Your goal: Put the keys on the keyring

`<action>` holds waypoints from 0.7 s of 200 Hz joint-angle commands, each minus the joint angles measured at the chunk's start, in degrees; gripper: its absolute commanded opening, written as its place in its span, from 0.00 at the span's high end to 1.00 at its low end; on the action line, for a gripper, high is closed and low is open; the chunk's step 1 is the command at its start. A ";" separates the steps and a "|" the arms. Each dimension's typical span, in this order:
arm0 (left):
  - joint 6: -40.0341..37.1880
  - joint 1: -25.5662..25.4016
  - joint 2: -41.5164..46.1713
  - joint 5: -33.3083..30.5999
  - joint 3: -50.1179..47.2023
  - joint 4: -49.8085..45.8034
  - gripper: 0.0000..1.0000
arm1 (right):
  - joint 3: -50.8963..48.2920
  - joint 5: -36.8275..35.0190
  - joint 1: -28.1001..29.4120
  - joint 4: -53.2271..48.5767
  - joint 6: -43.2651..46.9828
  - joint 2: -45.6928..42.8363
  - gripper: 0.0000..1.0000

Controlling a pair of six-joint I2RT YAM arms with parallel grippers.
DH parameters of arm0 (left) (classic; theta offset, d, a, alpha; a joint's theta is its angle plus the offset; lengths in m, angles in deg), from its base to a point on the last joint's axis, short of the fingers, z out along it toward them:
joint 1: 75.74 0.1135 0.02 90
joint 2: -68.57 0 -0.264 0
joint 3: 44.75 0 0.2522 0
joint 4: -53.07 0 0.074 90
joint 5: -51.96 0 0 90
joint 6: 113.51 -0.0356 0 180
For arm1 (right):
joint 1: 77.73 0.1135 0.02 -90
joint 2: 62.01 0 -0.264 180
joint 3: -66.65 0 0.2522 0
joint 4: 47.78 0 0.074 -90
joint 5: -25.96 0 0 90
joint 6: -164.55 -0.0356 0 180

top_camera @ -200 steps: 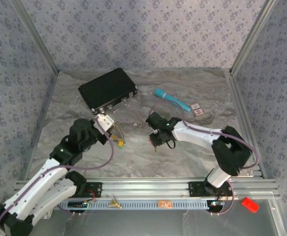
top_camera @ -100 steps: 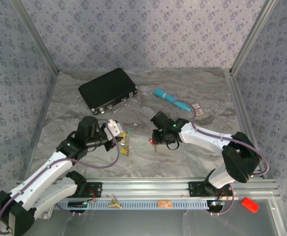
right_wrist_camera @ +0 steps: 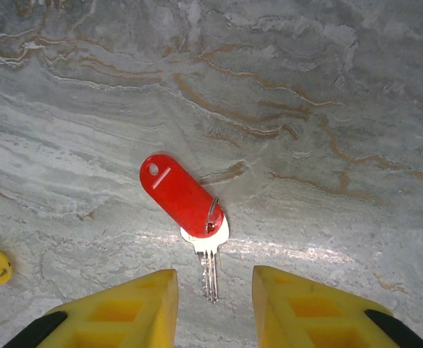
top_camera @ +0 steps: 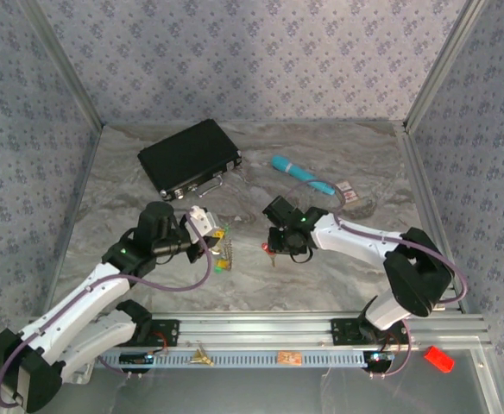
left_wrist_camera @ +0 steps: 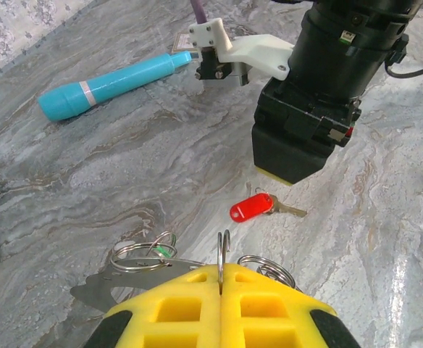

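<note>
- We see the left gripper (left_wrist_camera: 221,277), bottom centre, pinching the keyring (left_wrist_camera: 224,249) wire.
- Our right gripper (right_wrist_camera: 213,293) hangs partly open just above the red key (right_wrist_camera: 182,196), mid-frame.

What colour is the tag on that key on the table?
The tag is red, the key silver. Right wrist view shows it best.

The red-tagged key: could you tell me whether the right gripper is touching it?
Apart. The right wrist view shows the red-tagged key lying between the right gripper's open fingers, with bare table on both sides.
</note>
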 commanded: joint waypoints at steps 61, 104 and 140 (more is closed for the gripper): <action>1.18 -0.63 -0.29 1.73 0.84 3.09 1.00 | 3.21 -0.55 0.08 -1.65 -2.53 3.21 0.67; 0.92 -0.70 -0.21 1.88 0.85 3.09 1.00 | 4.68 -1.23 0.14 -2.40 -2.85 5.98 0.71; 0.83 -0.78 -0.24 1.91 0.70 3.18 1.00 | 5.98 -1.29 0.26 -4.07 -2.79 8.05 0.74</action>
